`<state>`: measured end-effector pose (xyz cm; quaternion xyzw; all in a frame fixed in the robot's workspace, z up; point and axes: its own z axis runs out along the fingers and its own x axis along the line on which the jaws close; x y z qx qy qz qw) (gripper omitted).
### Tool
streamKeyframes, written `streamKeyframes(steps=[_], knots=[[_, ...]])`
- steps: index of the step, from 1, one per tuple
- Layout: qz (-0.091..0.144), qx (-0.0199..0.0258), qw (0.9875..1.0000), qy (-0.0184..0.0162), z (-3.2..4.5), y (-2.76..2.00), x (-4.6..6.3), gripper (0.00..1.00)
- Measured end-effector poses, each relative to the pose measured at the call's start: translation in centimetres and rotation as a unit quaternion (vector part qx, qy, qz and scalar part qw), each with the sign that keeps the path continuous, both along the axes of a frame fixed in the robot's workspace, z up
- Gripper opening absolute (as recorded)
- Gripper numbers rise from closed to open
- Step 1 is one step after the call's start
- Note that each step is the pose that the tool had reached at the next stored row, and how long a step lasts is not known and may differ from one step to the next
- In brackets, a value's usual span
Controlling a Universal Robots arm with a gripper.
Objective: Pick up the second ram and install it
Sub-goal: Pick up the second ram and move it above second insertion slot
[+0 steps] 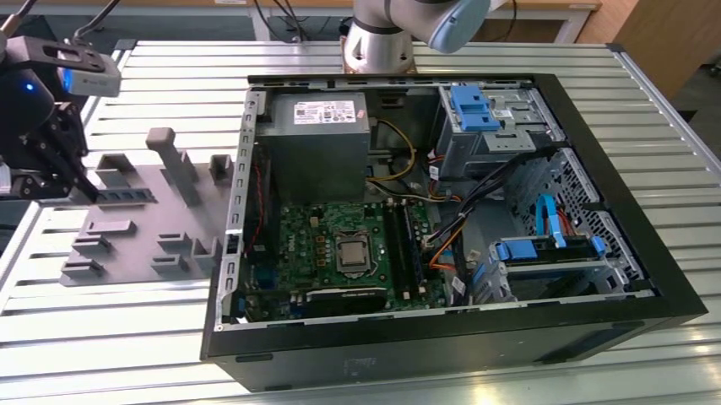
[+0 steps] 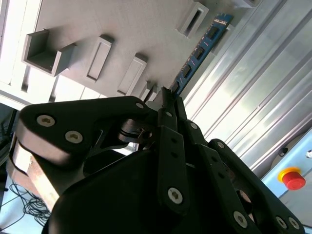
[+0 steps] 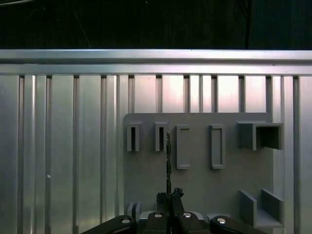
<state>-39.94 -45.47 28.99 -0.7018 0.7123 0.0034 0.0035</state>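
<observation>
Pinching the ram (image 2: pixel 197 51) by one end at the grey fixture (image 2: pixel 122 29), the gripper (image 2: pixel 168 92) is closed narrowly on it. So slight an end hold could, I judge, let the strip twist or slip.

The ribbed table (image 3: pixel 63 146) is bare shiny metal, the slotted holder (image 3: pixel 200 185) matt grey plastic, the gripper (image 3: pixel 168 196) smooth satin black, the memory stick (image 2: pixel 200 48) slightly glossy circuit board.

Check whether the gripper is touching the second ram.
Touching. In the second wrist view the gripper pinches one end of the second ram between its fingertips.
</observation>
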Motion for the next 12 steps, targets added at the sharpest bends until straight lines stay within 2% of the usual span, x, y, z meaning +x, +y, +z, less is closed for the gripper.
streamKeyframes(steps=[12], knots=[[0.0, 0.0, 1.0, 0.0, 0.95, 0.08, 0.0, 0.14]])
